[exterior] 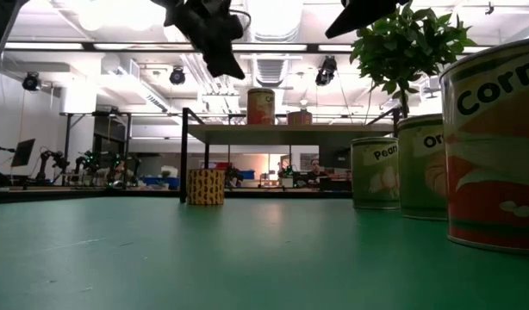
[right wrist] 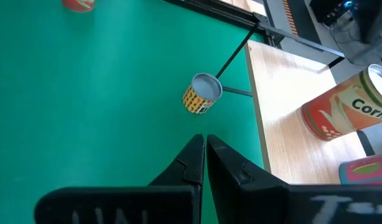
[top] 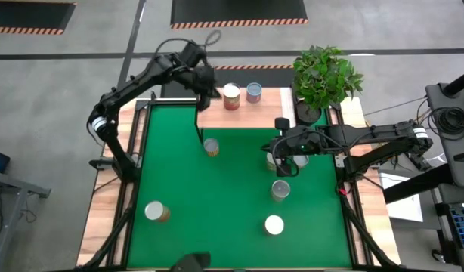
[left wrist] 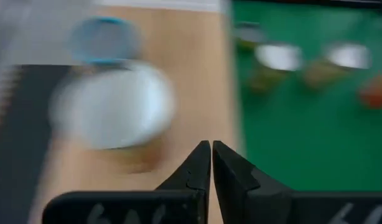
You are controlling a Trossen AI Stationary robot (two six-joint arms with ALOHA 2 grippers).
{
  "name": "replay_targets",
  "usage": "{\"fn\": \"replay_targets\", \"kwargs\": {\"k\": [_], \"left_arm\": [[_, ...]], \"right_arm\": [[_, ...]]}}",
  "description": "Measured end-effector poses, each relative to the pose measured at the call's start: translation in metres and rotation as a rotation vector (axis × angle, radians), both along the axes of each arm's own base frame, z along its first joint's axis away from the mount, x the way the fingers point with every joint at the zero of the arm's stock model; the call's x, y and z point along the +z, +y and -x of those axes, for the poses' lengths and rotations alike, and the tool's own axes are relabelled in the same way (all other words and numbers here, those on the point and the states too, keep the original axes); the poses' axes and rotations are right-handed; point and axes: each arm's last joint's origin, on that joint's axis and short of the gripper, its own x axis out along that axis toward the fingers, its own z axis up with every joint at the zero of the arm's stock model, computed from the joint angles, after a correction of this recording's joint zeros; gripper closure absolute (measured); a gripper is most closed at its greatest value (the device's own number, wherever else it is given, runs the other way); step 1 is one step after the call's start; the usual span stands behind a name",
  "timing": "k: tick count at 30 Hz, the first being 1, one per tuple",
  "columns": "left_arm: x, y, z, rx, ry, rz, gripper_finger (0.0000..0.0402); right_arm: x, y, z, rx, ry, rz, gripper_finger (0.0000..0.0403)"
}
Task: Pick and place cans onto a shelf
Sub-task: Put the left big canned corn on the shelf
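Observation:
The shelf [top: 217, 117] is a light-wood board on black legs at the table's far edge. Two cans stand on it, one with an orange label [top: 231, 97] and one with a blue top [top: 254, 92]. They also show in the low view [exterior: 260, 106]. My left gripper [left wrist: 211, 152] is shut and empty, above the shelf's left part [top: 208, 92], beside those cans. My right gripper [right wrist: 204, 146] is shut and empty above the green table [top: 179, 174], right of centre [top: 278, 151]. A yellow can [right wrist: 201, 93] stands by a shelf leg [top: 211, 146]. Several more cans stand on the green.
A potted plant [top: 325, 75] stands at the far right beside the shelf. Loose cans stand on the green top at near left [top: 156, 211], near middle [top: 274, 225] and right of centre [top: 280, 190]. Two more sit under my right arm [top: 300, 159]. Large cans crowd the low view's right [exterior: 493, 146].

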Motion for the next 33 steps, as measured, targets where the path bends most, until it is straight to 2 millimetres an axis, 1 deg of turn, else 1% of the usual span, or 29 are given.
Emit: {"fn": "replay_targets", "kwargs": {"k": [2, 4, 8, 11, 15, 23, 29, 33], "left_arm": [[-0.006, -0.011, -0.007, -0.051, 0.009, 0.029, 0.0401], [-0.014, -0.021, -0.017, -0.066, 0.025, 0.007, 0.0401], [-0.03, -0.034, -0.035, -0.007, 0.071, -0.118, 0.0401], [-0.033, -0.038, -0.04, 0.065, 0.112, -0.206, 0.0401], [-0.034, -0.036, -0.045, 0.101, 0.107, -0.243, 0.0401], [-0.036, -0.018, -0.04, 0.243, 0.157, -0.341, 0.0402], [-0.036, -0.005, -0.034, 0.285, 0.151, -0.349, 0.0402], [-0.035, -0.004, -0.031, 0.298, 0.16, -0.342, 0.0402]], "right_arm": [[0.0, 0.0, 0.0, 0.0, 0.002, 0.0, 0.0394], [0.0, 0.0, 0.0, 0.001, 0.003, 0.002, 0.0394], [0.0, 0.0, 0.0, 0.003, 0.003, 0.004, 0.0394], [0.0, 0.0, 0.0, 0.004, 0.004, 0.006, 0.0394], [0.0, 0.0, 0.0, 0.005, 0.005, 0.007, 0.0394], [-0.001, 0.0, 0.001, 0.002, 0.01, 0.003, 0.0394], [-0.001, 0.0, 0.001, 0.002, 0.014, 0.003, 0.0394], [-0.002, 0.0, 0.001, -0.002, 0.024, -0.001, 0.0394]]}}
